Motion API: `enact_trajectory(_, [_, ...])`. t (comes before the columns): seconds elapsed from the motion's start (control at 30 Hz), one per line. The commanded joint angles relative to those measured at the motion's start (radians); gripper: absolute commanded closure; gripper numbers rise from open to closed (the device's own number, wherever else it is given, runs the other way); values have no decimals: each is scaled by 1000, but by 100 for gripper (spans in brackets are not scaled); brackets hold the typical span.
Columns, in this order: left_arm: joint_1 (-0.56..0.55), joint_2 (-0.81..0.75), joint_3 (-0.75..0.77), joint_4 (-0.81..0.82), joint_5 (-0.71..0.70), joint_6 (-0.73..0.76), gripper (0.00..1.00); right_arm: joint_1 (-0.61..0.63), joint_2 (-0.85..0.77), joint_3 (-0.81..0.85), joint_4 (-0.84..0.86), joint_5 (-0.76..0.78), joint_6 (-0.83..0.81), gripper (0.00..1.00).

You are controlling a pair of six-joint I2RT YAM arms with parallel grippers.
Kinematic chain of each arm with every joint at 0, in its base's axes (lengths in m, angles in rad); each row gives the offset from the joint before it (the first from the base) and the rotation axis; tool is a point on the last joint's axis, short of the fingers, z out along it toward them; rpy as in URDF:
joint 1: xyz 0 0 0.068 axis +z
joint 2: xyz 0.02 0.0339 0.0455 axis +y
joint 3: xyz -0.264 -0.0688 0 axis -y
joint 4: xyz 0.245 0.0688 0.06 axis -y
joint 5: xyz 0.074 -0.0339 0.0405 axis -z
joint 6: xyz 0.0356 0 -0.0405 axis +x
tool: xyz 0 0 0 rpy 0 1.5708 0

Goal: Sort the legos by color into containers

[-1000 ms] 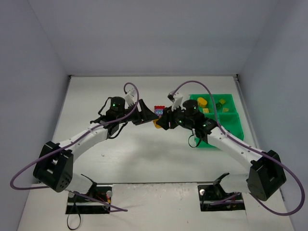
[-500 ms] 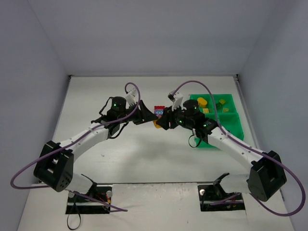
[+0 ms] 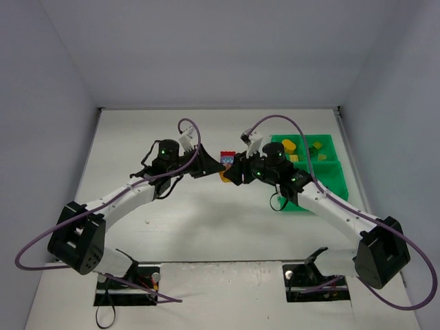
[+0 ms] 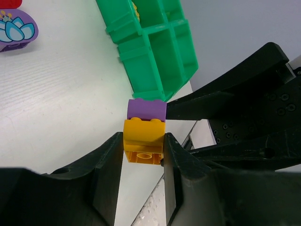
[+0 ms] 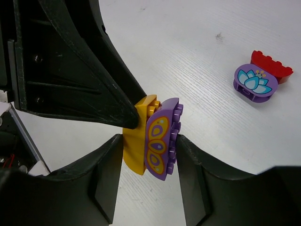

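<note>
Barely shifted, left gripper (image 4: pixel 143 149) pinches yellow-purple lego pair (image 4: pixel 145 129).

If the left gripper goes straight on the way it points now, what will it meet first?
The purple brick, joined to the yellow brick in the left gripper; behind it, probably, the right gripper holding it.

From here I see a white table (image 3: pixel 199 223) boxed in on three sides by plain pale grey walls (image 3: pixel 220 48), evenly lit with soft shadows.
</note>
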Motion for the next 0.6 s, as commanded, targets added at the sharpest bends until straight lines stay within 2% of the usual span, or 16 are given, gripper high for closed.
enact_trajectory(0.0, [-6,-50,-3,155,43,16,100,6,-35,49,74,-61,14,55])
enact_trajectory(0.1, [-3,-57,-26,203,58,24,100,5,-33,53,70,-75,12,29])
enact_trajectory(0.2, [7,-65,-49,231,75,47,100,-3,-30,64,54,-114,8,16])
enact_trajectory(0.37, [67,-76,-96,316,145,103,100,-74,-23,92,28,-266,-6,15])
enact_trajectory(0.47, [112,-93,-144,395,211,169,100,-164,-9,112,4,-450,-17,20])
enact_trajectory(0.57, [139,-134,-164,377,251,280,100,-196,-3,157,-68,-538,-63,25])
